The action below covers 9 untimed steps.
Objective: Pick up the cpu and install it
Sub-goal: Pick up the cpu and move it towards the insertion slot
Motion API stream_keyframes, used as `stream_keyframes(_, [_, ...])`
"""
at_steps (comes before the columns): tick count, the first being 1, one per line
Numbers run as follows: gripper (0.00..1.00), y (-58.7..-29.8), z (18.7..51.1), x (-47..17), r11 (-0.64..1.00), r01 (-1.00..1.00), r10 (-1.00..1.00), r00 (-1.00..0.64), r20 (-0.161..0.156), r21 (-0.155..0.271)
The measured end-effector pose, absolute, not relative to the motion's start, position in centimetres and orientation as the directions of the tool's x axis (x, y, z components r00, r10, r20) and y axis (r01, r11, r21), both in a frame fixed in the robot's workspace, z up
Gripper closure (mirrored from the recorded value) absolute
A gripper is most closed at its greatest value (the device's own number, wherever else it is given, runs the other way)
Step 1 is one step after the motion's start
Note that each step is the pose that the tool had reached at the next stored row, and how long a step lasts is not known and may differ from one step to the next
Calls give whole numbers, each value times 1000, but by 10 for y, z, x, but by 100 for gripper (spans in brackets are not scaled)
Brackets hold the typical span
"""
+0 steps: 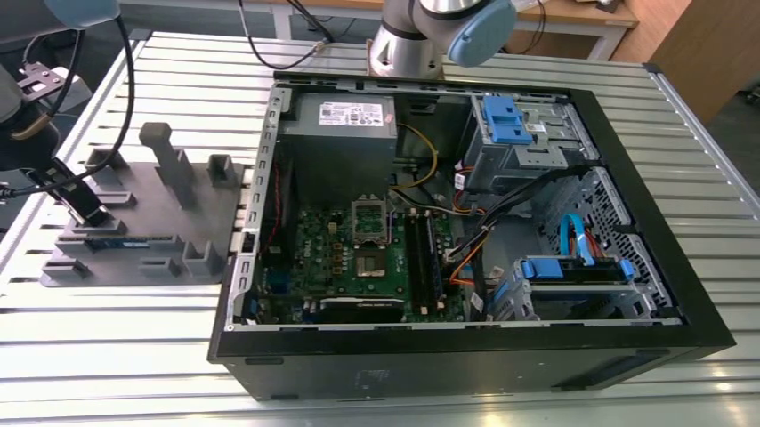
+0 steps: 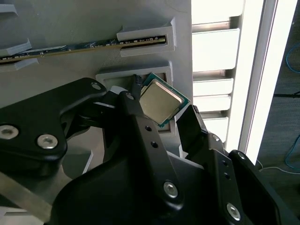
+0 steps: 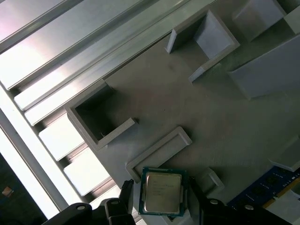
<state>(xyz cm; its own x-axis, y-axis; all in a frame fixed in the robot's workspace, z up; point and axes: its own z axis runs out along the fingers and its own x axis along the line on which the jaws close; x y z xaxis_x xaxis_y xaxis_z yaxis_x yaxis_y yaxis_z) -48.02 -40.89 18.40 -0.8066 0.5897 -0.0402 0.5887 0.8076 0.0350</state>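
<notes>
Gripper (image 2: 161, 108): black fingers (image 2: 132, 105) are open around opposite edges of the cpu (image 2: 160, 101), whose silver top is seen between them in both wrist views. The cpu (image 3: 161, 191) rests at a shallow walled recess (image 2: 123, 75) of the grey tray (image 3: 197, 117), askew to its walls. A memory stick (image 2: 84, 46) is slotted in the tray nearby. In the exterior view, the tray (image 1: 155, 262) is set beside an open computer case (image 1: 665, 258); the motherboard socket (image 1: 370, 233) is well apart from the gripper (image 1: 89, 212).
</notes>
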Motion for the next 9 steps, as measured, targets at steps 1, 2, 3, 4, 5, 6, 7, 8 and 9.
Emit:
stream_keyframes(1, [42,-409,184,-480,808,589,590,-807,-40,35])
stream_keyframes(2, [42,-409,184,-480,808,589,590,-807,-40,35])
stream_keyframes(3, [42,-409,184,-480,808,589,590,-807,-40,35])
stream_keyframes(4, [44,-409,184,-480,808,589,590,-807,-40,35])
stream_keyframes(5, [44,-409,184,-480,808,589,590,-807,-40,35])
stream_keyframes(6, [50,-409,184,-480,808,589,590,-807,-40,35])
stream_keyframes(7, [53,-409,184,-480,808,589,590,-807,-40,35])
stream_keyframes(8, [53,-409,184,-480,808,589,590,-807,-40,35])
stream_keyframes(9, [53,-409,184,-480,808,589,590,-807,-40,35])
